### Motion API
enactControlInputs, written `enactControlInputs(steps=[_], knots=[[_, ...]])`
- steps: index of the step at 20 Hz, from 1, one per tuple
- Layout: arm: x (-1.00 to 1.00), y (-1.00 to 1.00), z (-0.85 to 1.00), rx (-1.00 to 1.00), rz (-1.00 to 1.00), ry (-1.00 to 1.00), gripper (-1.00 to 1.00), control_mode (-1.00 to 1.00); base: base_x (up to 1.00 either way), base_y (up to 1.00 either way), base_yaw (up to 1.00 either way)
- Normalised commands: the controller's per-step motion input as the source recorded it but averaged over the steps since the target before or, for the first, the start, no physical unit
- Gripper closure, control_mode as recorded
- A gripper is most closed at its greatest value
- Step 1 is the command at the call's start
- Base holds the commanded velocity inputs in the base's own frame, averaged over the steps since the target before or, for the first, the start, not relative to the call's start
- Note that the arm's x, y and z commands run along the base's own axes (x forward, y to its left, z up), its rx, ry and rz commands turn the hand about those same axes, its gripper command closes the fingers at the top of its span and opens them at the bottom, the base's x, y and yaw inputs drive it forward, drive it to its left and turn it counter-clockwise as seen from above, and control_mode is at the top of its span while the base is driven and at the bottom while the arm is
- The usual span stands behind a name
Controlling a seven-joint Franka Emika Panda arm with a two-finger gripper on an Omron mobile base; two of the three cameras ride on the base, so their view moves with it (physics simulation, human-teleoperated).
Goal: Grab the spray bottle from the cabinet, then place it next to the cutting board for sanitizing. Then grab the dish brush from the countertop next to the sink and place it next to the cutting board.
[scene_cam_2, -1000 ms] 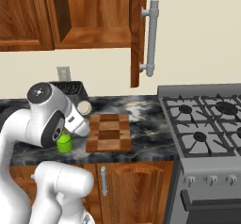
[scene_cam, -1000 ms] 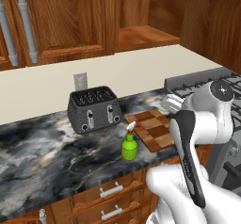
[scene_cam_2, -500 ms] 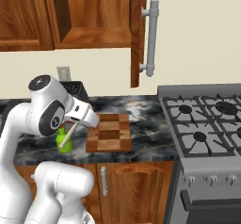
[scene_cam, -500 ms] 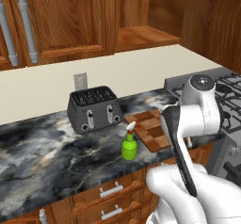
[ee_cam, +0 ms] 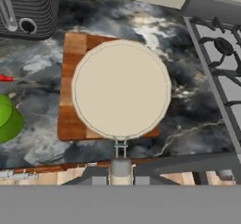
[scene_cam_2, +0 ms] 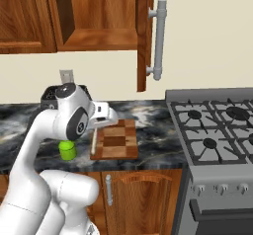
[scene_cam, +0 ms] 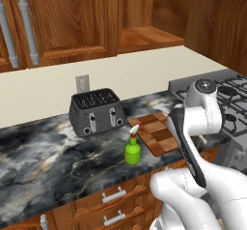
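My gripper (scene_cam_2: 102, 120) (ee_cam: 121, 177) is shut on the dish brush (scene_cam_2: 93, 143). It hangs a little above the checkered cutting board (scene_cam_2: 120, 141) (scene_cam: 155, 133). In the hand view the brush's round cream head (ee_cam: 121, 89) covers the middle of the cutting board (ee_cam: 69, 120). The green spray bottle (scene_cam: 132, 150) (scene_cam_2: 67, 150) (ee_cam: 6, 120) stands upright on the dark marble countertop (scene_cam: 48, 161), just left of the board. The wall cabinet (scene_cam: 62, 21) has one door (scene_cam_2: 147, 31) swung open.
A dark toaster (scene_cam: 96, 112) (ee_cam: 28, 6) stands behind the bottle against the wall. The gas stove (scene_cam_2: 217, 125) (scene_cam: 226, 86) (ee_cam: 216, 53) borders the counter to the right of the board. Drawers (scene_cam: 116, 195) run below the counter edge.
The hand has swung to the right with the brush, from over the spray bottle to over the cutting board. The bottle and the board have stayed put.
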Motion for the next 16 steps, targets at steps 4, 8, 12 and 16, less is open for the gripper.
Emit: enactControlInputs(steps=[4,8,12,16], knots=[[0.75,-0.24,-0.24,-0.06,0.25,0.26,1.00,-1.00,0.00,0.00,0.00],[0.69,-0.18,-0.06,-0.02,0.04,0.24,1.00,-1.00,0.00,0.00,0.00],[0.70,-0.29,0.00,0.00,0.00,0.07,1.00,-1.00,0.00,0.00,0.00],[0.70,-0.37,-0.07,0.00,0.00,0.04,1.00,-1.00,0.00,0.00,0.00]])
